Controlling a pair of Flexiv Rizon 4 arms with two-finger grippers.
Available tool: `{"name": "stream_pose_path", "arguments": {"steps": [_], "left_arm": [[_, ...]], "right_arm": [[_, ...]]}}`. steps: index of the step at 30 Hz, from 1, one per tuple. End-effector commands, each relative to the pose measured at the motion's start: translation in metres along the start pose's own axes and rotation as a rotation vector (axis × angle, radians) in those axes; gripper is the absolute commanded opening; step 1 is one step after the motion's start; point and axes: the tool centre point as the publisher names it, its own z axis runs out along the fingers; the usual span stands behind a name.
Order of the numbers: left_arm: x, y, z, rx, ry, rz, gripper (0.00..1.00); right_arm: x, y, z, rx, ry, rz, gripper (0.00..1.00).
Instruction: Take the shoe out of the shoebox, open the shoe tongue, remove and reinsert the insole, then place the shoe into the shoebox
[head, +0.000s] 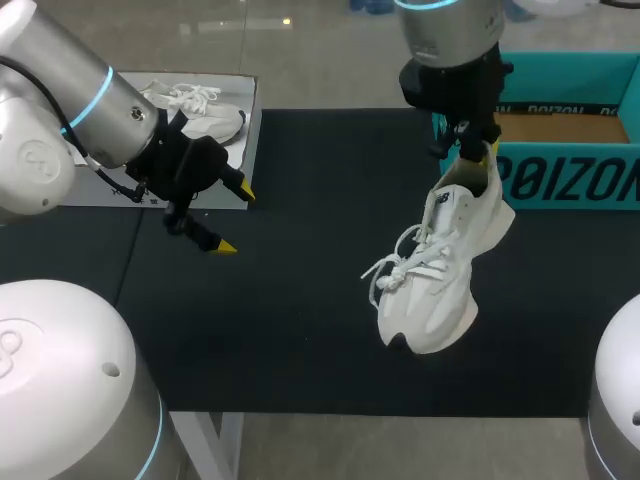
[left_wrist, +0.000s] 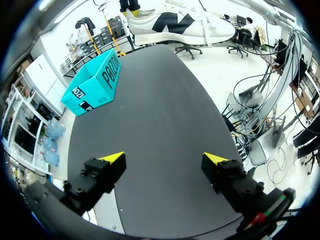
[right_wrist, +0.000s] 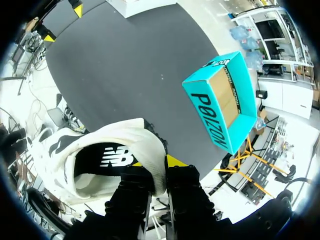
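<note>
A white shoe (head: 435, 270) with a dark logo hangs toe-down above the black mat, laces loose. My right gripper (head: 478, 158) is shut on its heel collar; in the right wrist view the gripper (right_wrist: 159, 172) pinches the collar of the shoe (right_wrist: 95, 160), one finger inside and one outside. The teal shoebox (head: 570, 170) lies open at the right rear, just behind the shoe, and shows as the shoebox (right_wrist: 222, 100) ahead of the right gripper. My left gripper (head: 235, 218) hovers open over the mat's left part, holding nothing; from it (left_wrist: 164, 159) the shoe (left_wrist: 180, 25) is far ahead.
A second white shoe (head: 205, 110) rests in a pale open box at the rear left, beside the left arm. The black mat (head: 320, 330) covers the table. In the left wrist view the shoebox (left_wrist: 95, 85) stands at the mat's far edge.
</note>
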Motion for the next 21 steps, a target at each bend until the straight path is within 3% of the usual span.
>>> {"name": "stream_pose_path", "arguments": {"steps": [1, 10, 16, 21], "left_arm": [[-0.001, 0.0, 0.0, -0.003, 0.002, 0.0, 1.0], [-0.001, 0.0, 0.0, -0.003, 0.002, 0.0, 1.0], [-0.001, 0.0, 0.0, -0.003, 0.002, 0.0, 1.0], [-0.001, 0.0, 0.0, -0.003, 0.002, 0.0, 1.0]], "right_arm": [[-0.001, 0.0, 0.0, 0.002, 0.003, 0.0, 0.0], [-0.001, 0.0, 0.0, 0.002, 0.003, 0.0, 0.0], [-0.048, -0.021, -0.012, -0.023, -0.02, 0.193, 0.0], [-0.089, -0.039, -0.02, 0.071, -0.056, 0.36, 0.0]]}}
